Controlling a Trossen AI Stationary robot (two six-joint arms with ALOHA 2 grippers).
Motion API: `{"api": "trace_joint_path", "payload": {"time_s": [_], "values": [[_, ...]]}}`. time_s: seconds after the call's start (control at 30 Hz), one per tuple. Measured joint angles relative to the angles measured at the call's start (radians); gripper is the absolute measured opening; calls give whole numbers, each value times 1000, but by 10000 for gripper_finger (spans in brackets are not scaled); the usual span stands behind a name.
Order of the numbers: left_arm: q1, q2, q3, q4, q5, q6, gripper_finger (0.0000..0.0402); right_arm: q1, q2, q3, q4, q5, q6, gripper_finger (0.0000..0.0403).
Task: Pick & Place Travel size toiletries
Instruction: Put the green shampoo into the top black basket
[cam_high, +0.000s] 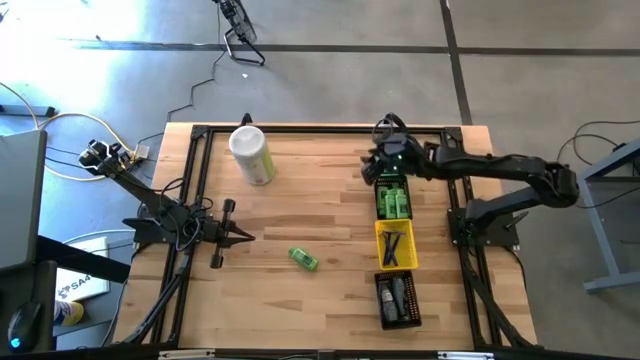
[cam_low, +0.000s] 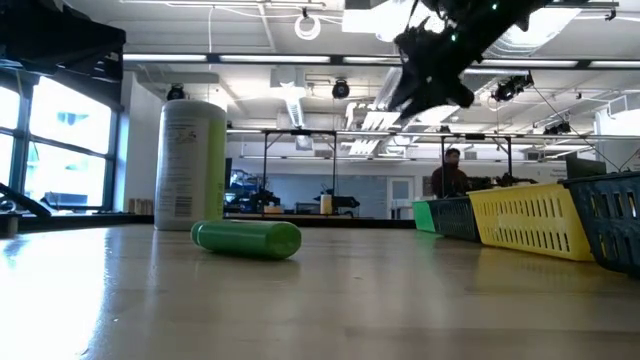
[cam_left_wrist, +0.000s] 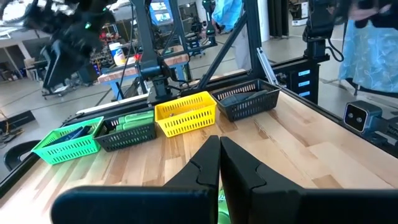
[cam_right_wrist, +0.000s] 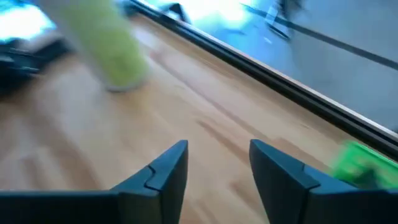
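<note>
Pale wooden boards make the table (cam_high: 300, 300). Seen level across it, the nearest thing is one bright green mini bottle (cam_low: 247, 238), which lies on its side on the bare wood, alone. Just behind it stands the large pale-green canister (cam_low: 191, 165) with a white lid, upright.

The left gripper (cam_high: 237, 236) hangs near the table's left side, well apart from the bottle, with its fingers pressed together.

Farther off is the row of small bins: black (cam_high: 397, 300), yellow (cam_high: 396, 245), black, then green (cam_high: 393, 198). Green bottles lie in the second black one; the dark items in the others are perhaps tubes and sticks.

The right gripper (cam_right_wrist: 216, 163) hangs above the far end of this row, empty, its fingers spread apart.
</note>
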Motion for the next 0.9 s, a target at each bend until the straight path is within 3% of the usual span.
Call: {"api": "trace_joint_path", "payload": {"time_s": [0.43, 0.9], "values": [[0, 0, 0, 0, 1, -1, 7, 322, -9, 0, 221, 9, -2, 96], [0, 0, 0, 1, 5, -2, 7, 552, -8, 0, 248, 23, -46, 25]]}}
